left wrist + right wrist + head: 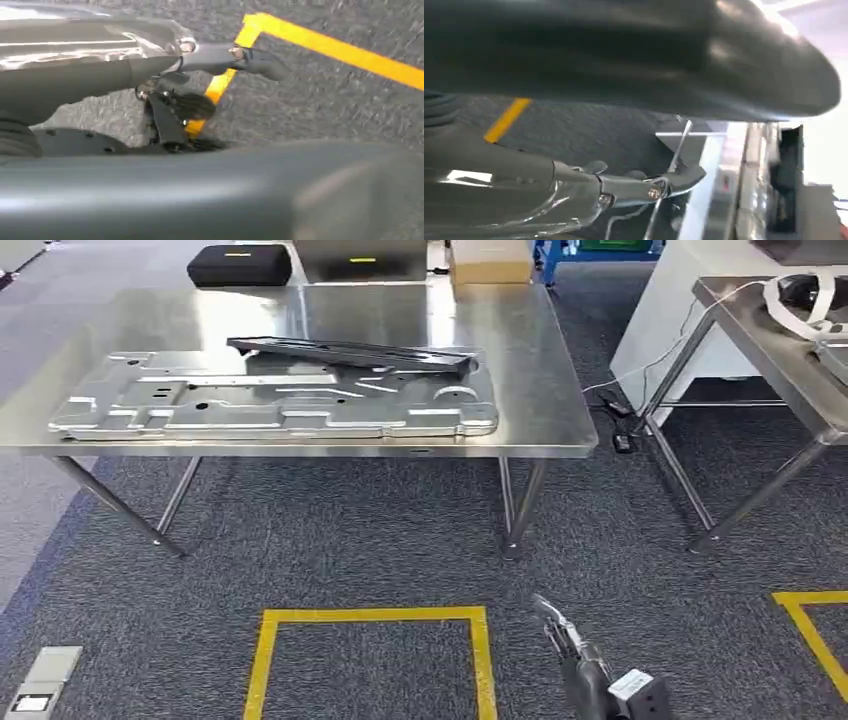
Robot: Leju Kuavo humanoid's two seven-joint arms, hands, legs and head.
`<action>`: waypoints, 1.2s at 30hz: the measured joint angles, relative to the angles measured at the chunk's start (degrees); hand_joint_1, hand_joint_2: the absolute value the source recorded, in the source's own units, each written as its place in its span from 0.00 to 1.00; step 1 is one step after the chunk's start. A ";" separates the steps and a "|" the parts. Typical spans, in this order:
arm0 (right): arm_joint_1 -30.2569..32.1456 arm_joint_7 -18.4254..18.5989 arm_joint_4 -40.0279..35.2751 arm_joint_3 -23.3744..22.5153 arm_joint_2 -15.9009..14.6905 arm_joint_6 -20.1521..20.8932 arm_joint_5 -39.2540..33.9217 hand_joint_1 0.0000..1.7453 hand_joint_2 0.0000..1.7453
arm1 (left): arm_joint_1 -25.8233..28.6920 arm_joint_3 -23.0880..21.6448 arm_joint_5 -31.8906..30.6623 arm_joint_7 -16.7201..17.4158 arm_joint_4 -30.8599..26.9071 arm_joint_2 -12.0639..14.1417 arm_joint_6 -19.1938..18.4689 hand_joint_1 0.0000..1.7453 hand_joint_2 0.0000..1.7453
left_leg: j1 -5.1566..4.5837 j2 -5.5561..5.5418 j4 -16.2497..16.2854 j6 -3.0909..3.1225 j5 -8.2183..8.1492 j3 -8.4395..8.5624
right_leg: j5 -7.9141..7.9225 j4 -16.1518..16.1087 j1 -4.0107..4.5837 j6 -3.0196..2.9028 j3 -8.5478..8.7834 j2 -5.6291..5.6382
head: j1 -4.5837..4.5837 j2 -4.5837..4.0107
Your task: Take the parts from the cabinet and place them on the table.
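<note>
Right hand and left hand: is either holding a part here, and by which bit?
Nothing held. The right hand hangs low over the carpet with straight fingers; the left hand likewise shows bare extended fingers. Both parts lie on the steel table.

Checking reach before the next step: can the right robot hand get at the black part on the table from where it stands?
Probably not yet. The right robot hand hangs low over the carpet, apart from the steel table; the black part lies atop the metal panel, further in.
</note>
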 joint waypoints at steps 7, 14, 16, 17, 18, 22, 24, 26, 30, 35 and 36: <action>-0.26 1.05 7.89 0.17 0.00 -3.44 1.45 0.00 0.00 | 0.01 0.31 0.00 0.02 -0.02 -0.37 -0.35 0.00 0.00 | 0.30 0.95 2.57 0.42 3.83 -7.62 | -9.94 17.50 -0.44 1.34 -2.46 0.49 | 0.07 0.00; -6.03 -1.11 27.25 -2.38 -0.90 -11.03 6.97 0.00 0.00 | -0.09 0.39 -0.37 0.11 -0.02 -0.61 -0.85 0.00 0.00 | 0.35 1.01 6.18 -1.20 6.01 -12.21 | -8.36 -1.03 -0.53 0.75 9.99 0.69 | -0.02 0.00; -8.44 -1.36 34.87 -3.65 -1.25 -13.43 8.42 0.00 0.00 | 0.03 0.39 -0.52 0.17 -0.02 -0.59 -0.94 0.00 0.00 | 0.24 0.53 6.59 -1.88 5.10 -13.12 | -7.21 -1.29 -1.14 -0.77 8.75 0.31 | -0.07 0.00; -9.79 -1.42 38.79 -4.40 -1.68 -14.52 8.90 0.00 0.00 | 0.11 0.39 -0.61 0.24 -0.02 -0.61 -1.01 0.00 0.00 | 0.55 0.35 8.28 -2.43 1.84 -13.56 | -6.57 -1.27 -1.21 -1.43 7.91 0.38 | -0.09 0.00; -10.90 -1.40 42.94 -5.27 -2.01 -15.72 9.40 0.00 0.00 | 0.13 0.39 -0.74 0.33 -0.02 -0.63 -1.01 0.00 0.00 | 1.01 0.35 11.50 -2.94 -1.78 -14.13 | -5.92 -1.26 -1.19 -1.57 7.12 0.31 | -0.15 0.00; -14.16 0.71 55.46 -7.89 -3.30 -18.52 9.64 0.00 0.00 | 0.08 0.39 -1.40 0.85 -0.02 -0.63 -1.49 0.00 0.00 | 1.96 0.35 21.54 -3.96 -4.52 -14.07 | -3.64 -0.63 -1.16 -1.30 3.40 -0.22 | -0.15 0.00; -15.83 7.42 61.33 -9.40 -3.61 -19.83 9.29 0.00 0.00 | 0.04 0.39 -1.40 1.51 -0.02 -0.63 -1.51 0.00 0.00 | 2.14 0.34 15.76 -3.89 0.38 -9.18 | -2.76 -0.29 -1.23 -0.89 1.69 -0.12 | -0.15 0.00; -16.52 14.07 64.35 -10.63 -3.69 -20.24 8.52 0.00 0.00 | -0.22 0.35 -1.55 2.32 -0.02 -0.63 -1.51 0.00 0.00 | 2.03 0.15 5.17 -3.45 -0.01 -1.64 | -1.93 -0.24 -1.09 -0.26 1.01 -0.11 | -0.15 0.02; -17.97 23.02 68.76 -12.79 -3.67 -20.04 7.72 0.00 0.00 | -0.35 0.33 -1.90 3.28 -0.02 -0.63 -2.10 0.00 0.00 | 1.54 0.14 1.05 -2.18 -0.90 -0.76 | 0.23 -0.50 -1.14 1.34 0.07 -0.08 | -0.09 0.00; -18.43 31.02 71.19 -14.49 -3.37 -19.72 7.72 0.00 0.00 | -0.30 0.24 -2.21 3.41 -0.02 -0.59 -2.19 0.00 1.00 | 1.09 0.80 1.30 -0.19 0.68 -2.64 | -9.98 15.25 -1.20 1.48 -5.68 0.27 | -0.02 0.00; -18.44 32.00 71.43 -14.80 -3.32 -19.74 7.69 0.00 0.00 | -0.25 0.24 -2.19 3.59 -0.02 -0.59 -2.19 0.00 1.00 | 0.84 0.81 1.56 -0.15 0.74 -2.98 | -10.68 18.04 -1.10 1.37 -6.27 0.31 | -0.02 0.00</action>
